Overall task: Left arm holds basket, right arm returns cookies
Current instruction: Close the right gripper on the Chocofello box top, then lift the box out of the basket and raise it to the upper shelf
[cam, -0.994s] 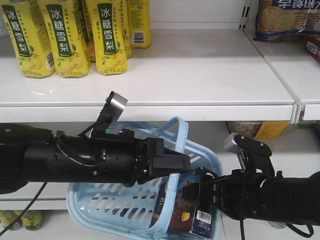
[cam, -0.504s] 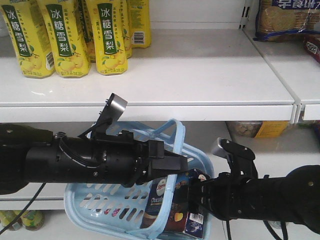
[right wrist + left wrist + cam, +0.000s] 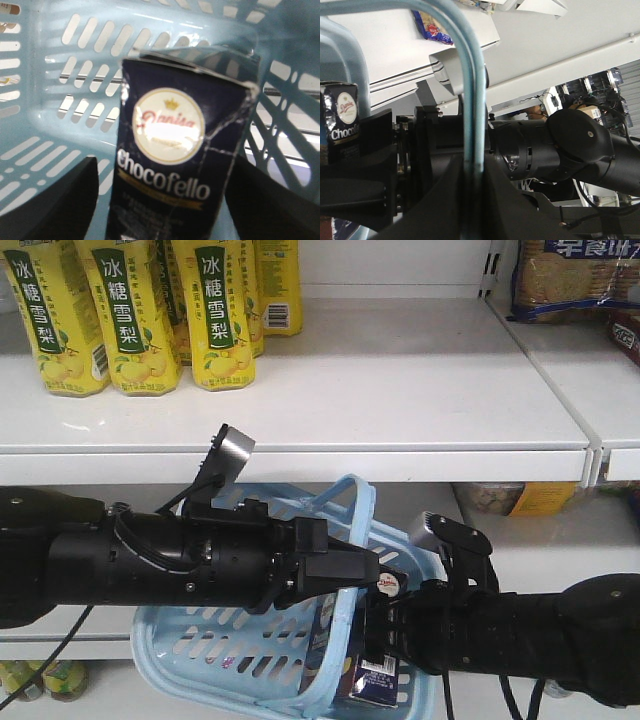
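My left arm (image 3: 150, 560) reaches in from the left. Its gripper (image 3: 350, 565) is shut on a hoop handle (image 3: 355, 505) of the light blue basket (image 3: 200, 650), which hangs in front of the lower shelf. In the left wrist view the jaws (image 3: 472, 170) pinch the handle (image 3: 472, 100). My right gripper (image 3: 385, 630) is inside the basket, its fingers on either side of the upright navy cookies box (image 3: 375, 675). In the right wrist view the box (image 3: 175, 150) stands between the fingers of the gripper (image 3: 165, 170), against the basket wall (image 3: 50, 125). The box also shows in the left wrist view (image 3: 342, 120).
A white upper shelf (image 3: 400, 390) carries yellow drink bottles (image 3: 125, 310) at its left end. Cracker packs (image 3: 570, 280) sit on the adjoining shelf at the top right. A clear tub with a yellow label (image 3: 510, 498) stands on the lower shelf, right of the basket.
My right arm has pushed further left into the basket. The cookies box has been stood upright. My left arm and the basket have held still.
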Robot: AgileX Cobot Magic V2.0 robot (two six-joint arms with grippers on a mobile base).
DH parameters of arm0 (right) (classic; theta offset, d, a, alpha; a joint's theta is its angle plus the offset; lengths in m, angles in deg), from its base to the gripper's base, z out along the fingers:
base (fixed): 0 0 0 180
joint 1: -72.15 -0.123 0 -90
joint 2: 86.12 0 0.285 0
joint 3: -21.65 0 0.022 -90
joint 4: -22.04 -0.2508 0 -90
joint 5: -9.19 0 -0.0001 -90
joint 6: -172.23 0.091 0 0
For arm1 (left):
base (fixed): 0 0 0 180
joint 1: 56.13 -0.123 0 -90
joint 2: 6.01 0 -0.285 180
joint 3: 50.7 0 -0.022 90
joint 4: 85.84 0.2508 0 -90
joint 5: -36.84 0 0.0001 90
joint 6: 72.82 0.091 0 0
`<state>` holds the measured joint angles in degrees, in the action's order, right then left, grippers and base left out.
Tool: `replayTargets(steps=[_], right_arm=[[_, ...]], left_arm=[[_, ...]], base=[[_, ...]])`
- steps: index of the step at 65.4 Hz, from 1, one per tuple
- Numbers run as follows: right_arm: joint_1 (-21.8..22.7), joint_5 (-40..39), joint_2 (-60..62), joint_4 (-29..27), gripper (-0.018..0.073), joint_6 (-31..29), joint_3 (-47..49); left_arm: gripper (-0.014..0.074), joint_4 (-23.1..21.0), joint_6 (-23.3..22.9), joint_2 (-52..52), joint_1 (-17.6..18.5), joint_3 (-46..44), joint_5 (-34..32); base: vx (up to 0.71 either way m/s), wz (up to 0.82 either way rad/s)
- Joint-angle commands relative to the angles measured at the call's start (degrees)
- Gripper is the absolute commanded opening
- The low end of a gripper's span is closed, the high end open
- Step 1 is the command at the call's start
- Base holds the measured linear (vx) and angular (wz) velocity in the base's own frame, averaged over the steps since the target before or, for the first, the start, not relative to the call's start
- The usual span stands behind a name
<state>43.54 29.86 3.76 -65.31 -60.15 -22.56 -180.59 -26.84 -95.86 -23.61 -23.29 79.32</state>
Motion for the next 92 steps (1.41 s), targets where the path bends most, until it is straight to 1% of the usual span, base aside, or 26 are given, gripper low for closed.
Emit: replayTargets(steps=[1, 10, 16, 25, 32, 46, 54, 68, 77, 92], right_arm=[[0.0, -0.8, 1.3, -1.4, 0.0478, -1.5, 1.4], [0.0, -1.5, -0.2, -0.4, 0.0478, -1.5, 1.9], [0.0, -0.1, -2.6, 0.0, 0.0471, -1.4, 2.8], [0.0, 1.0, -6.0, 0.0, 0.0438, -1.4, 4.4], [0.0, 0.2, -6.7, -0.1, 0.0375, -1.4, 4.6], [0.0, -0.3, -5.4, 0.0, 0.0183, -1.4, 4.6], [0.0, -0.4, -3.4, 0.3, 0.0118, -1.4, 4.3], [0.0, -0.8, 1.6, 0.0, 0.0111, -0.4, 3.2], [0.0, -2.4, 5.8, 0.0, 0.0112, 0.1, -0.6], [0.0, -4.9, 16.0, 0.0, 0.0115, 0.2, -6.2]], left_arm=[[-0.0003, -6.8, 1.2, 2.5, -0.1, -2.4, 1.6], [-0.0003, -6.8, 1.2, 2.5, -0.1, -2.4, 1.6], [-0.0003, -6.8, 1.2, 2.5, -0.1, -2.4, 1.6], [-0.0003, -6.8, 1.2, 2.5, -0.1, -2.4, 1.6], [-0.0003, -6.8, 1.2, 2.5, -0.1, -2.4, 1.6], [-0.0003, -6.8, 1.2, 2.5, -0.1, -2.4, 1.6], [-0.0003, -6.8, 1.2, 2.5, -0.1, -2.4, 1.6], [-0.0003, -6.8, 1.2, 2.5, -0.1, -2.4, 1.6], [-0.0003, -6.8, 1.2, 2.5, -0.1, -2.4, 1.6], [-0.0003, -6.8, 1.2, 2.5, -0.1, -2.4, 1.6]], base=[[0.00, 0.00], [0.00, 0.00], [0.00, 0.00], [0.00, 0.00], [0.00, 0.00], [0.00, 0.00], [0.00, 0.00], [0.00, 0.00], [0.00, 0.00], [0.00, 0.00]])
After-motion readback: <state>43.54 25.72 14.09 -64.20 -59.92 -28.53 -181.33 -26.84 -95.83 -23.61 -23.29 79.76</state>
